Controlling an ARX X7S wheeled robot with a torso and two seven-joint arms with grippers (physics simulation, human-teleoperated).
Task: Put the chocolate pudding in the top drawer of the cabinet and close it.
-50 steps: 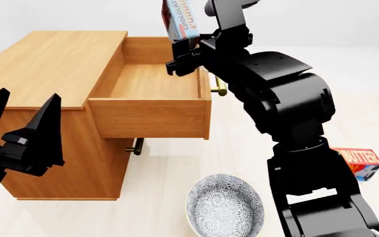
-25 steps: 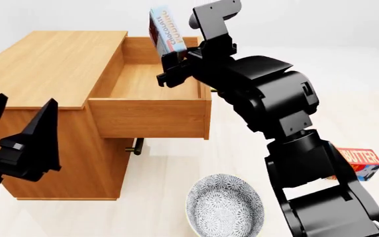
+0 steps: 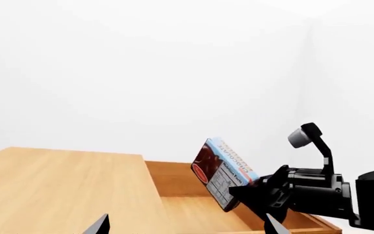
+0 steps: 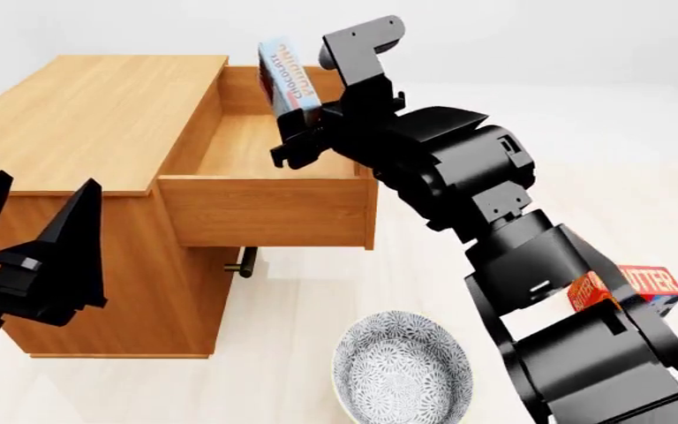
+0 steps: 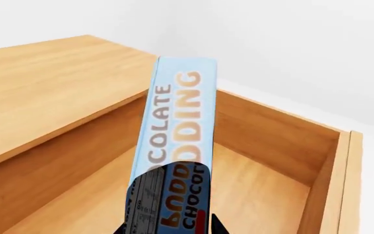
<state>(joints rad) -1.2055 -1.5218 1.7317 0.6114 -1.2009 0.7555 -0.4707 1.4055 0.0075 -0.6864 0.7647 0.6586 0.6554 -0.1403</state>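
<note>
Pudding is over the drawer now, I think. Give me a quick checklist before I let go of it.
1. Top drawer open: ok.
2. Pudding gripped by right gripper: ok.
3. Pudding above the drawer opening, not the cabinet top: ok, per the right wrist view.
4. Drawer floor free of other items: ok where visible; the near part is hidden behind the drawer front.
5. Pudding low enough to drop: ok, its lower end is down at the drawer opening.
6. Left gripper away from the drawer: ok.

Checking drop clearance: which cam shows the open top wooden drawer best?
Head view: the open top wooden drawer shows whole, front panel included. Right wrist sees its floor and walls behind the light-blue-edged pudding box. Left wrist shows only a slice.
</note>
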